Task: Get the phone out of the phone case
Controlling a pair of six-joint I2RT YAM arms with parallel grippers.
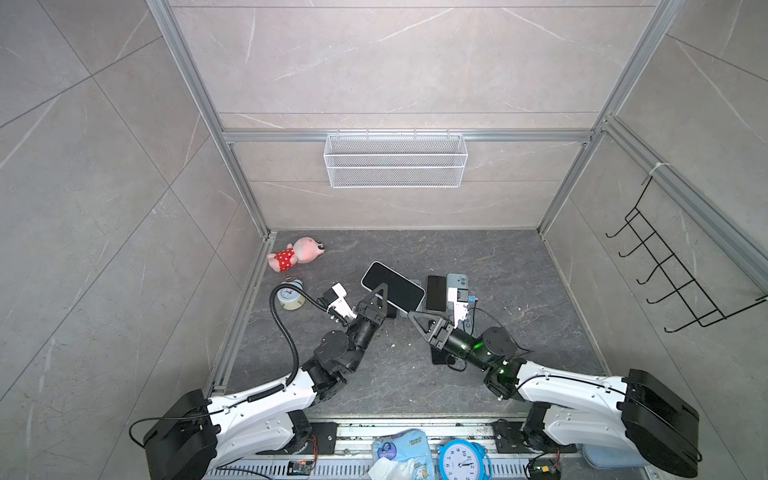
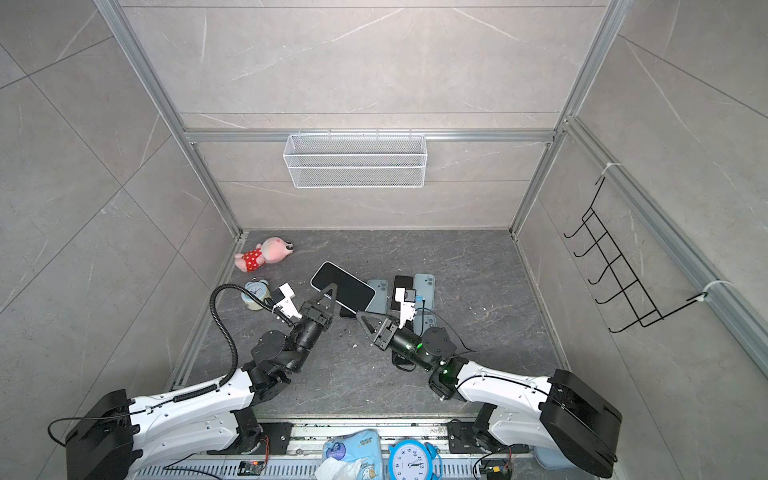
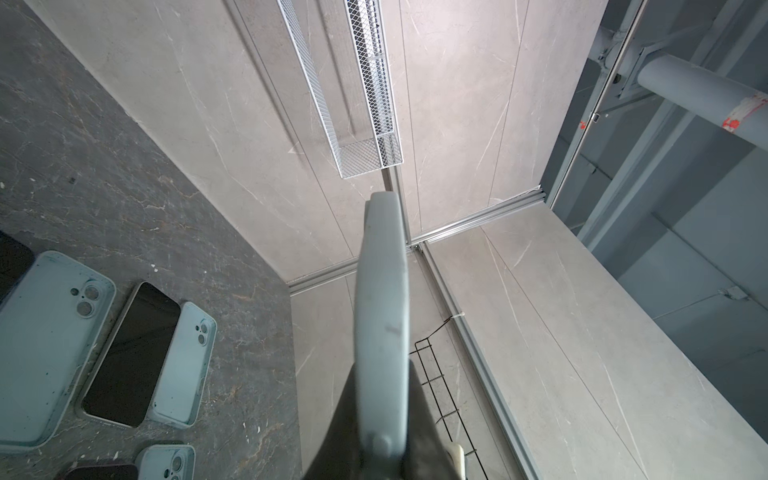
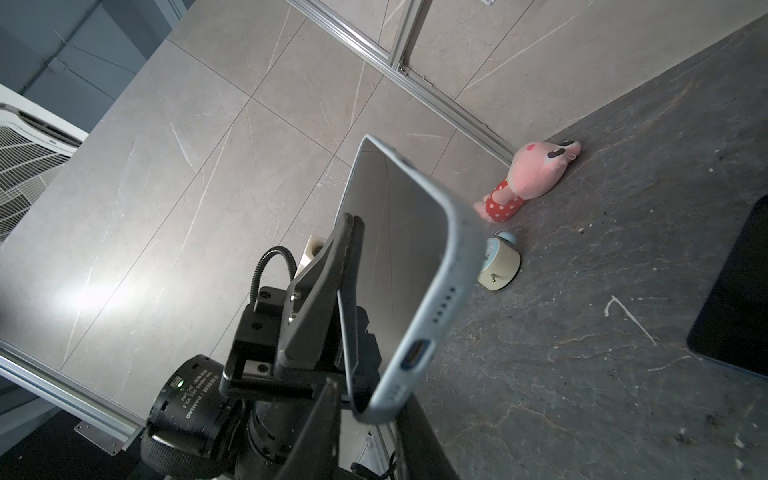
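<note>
The black-screened smartphone (image 1: 392, 286), snug inside its pale blue silicone case (image 4: 453, 266), is up off the dark grey stone-pattern table (image 1: 498, 353). It hangs tilted over the middle of the table, with its screen turned up to the top views and the charging port at its low end.

The left gripper (image 1: 380, 291) has it clamped by one long edge. The right wrist view shows one black finger (image 4: 332, 266) flat on the glass, and the other finger goes behind the case. That's a firm pinch on phone and case together.

Over comes the right gripper (image 1: 411, 313) at the low corner near the port. Its two fingers flank that corner of the case, one on the screen side and one on the back, both very close. I can't tell whether they have actually bitten down.

Below and just beside the raised phone, the table carries a row of spares. There's a large empty pale blue case (image 3: 45, 345), a bare dark phone lying screen-up (image 3: 129, 357) and a smaller empty blue case (image 3: 183, 365) touching its side.

Out towards the far left corner lies a pink plush doll in a red polka-dot outfit (image 1: 297, 253). A small cream alarm clock with a pale blue top (image 1: 291, 295) sits near it.

On the back wall hangs a white wire mesh basket (image 1: 395, 160), and a black wire hook rack (image 1: 673, 274) is on the right wall.
</note>
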